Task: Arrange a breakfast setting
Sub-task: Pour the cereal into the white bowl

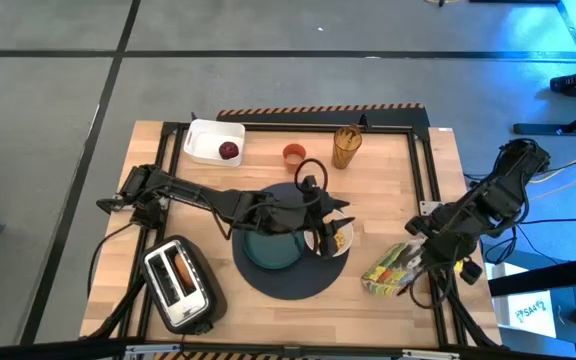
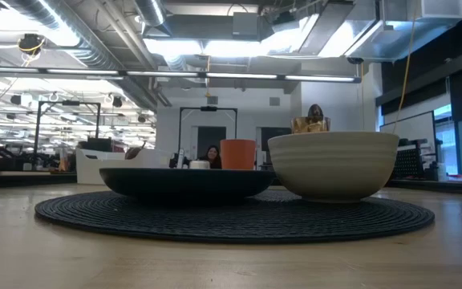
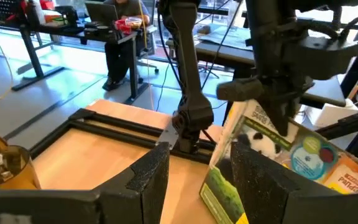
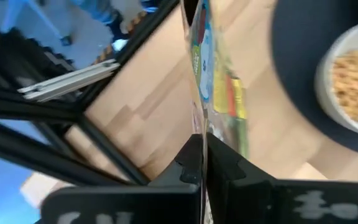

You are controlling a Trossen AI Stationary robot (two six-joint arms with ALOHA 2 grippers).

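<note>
Right end effector [image 1: 405, 272] pinches the cereal bag [image 1: 390, 266] by a thin edge, left end effector [image 1: 320, 232] spread over the bowl [image 1: 334, 238]; bag may slip and spill.

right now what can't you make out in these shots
- Metal spoon: found in no view; the left arm crosses the mat in the high view.
- Bagel: not identifiable; the brown thing in the toaster is too small to tell.
- Bowl contents: hidden by its wall in the low view.
- Left end effector: empty gap in its wrist view; in the high view, blends into the arm.
- Cereal bag: print blurred in the right wrist view.
</note>
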